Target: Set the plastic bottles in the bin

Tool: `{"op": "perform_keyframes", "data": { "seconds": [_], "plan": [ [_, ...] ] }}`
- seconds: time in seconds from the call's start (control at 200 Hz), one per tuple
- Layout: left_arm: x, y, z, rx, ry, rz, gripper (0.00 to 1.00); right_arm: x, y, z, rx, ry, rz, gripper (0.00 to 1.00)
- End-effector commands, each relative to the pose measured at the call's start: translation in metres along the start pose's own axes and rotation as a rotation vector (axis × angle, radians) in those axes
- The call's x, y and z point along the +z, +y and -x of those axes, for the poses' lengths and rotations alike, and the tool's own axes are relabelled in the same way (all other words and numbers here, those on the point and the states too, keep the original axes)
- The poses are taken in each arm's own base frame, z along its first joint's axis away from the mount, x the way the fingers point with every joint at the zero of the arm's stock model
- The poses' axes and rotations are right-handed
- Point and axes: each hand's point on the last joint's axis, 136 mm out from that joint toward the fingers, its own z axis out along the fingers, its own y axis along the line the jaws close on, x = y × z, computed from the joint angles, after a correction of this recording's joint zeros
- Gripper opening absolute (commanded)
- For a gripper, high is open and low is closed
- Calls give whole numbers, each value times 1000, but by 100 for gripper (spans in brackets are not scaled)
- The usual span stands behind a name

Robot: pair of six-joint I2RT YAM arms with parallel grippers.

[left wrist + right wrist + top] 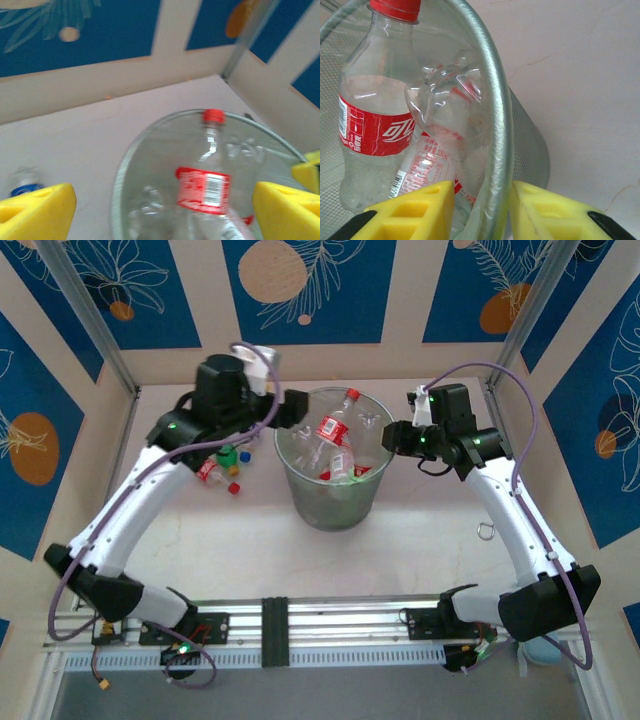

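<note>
Walls (350,300): blue panels with white leaf line-drawings and orange discs, split by cream bands. Metal posts (85,315) at both back corners. Table (250,550) pale, matte, with hairline cracks (535,62). Slotted aluminium rail (330,630) along near edge. Light soft, even.

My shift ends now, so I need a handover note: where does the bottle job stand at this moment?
Left hand: open and empty, above the left side of the bin.
Right hand: one finger inside and one outside the bin's right rim; I cannot tell if it pinches.
Done: several bottles are in the bin, a red-capped one leaning on top.
Left: a few loose bottles lie on the table left of the bin, partly under the left arm, so the count is unclear.
</note>
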Motion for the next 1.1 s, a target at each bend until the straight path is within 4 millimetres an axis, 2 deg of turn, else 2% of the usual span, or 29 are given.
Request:
{"op": "perform_keyframes", "data": {
  "seconds": [0.0,0.15,0.27,0.385,0.475,0.66,0.79,0.965,1.095],
  "plan": [
    [-4,55,-38,-134,82,135,90,0,5,1,-5,-4,31,27],
    [-8,125,-96,-333,115,301,91,-1,10,4,6,-18,58,22],
    [-9,172,-139,-488,132,398,94,-1,10,4,6,-16,55,18],
    [-7,216,-171,-628,138,496,95,-3,11,4,6,-17,58,13],
    [-3,239,-187,-700,139,548,95,-5,11,3,11,-18,57,13],
    [11,273,-204,-767,127,622,96,-8,12,2,11,-20,55,12],
    [29,291,-212,-801,143,636,95,-9,10,1,8,-17,42,11],
    [52,310,-228,-849,185,675,92,-11,10,1,4,-19,34,11],
    [64,317,-244,-898,202,688,90,-11,10,1,1,-19,26,11]
  ]
}}
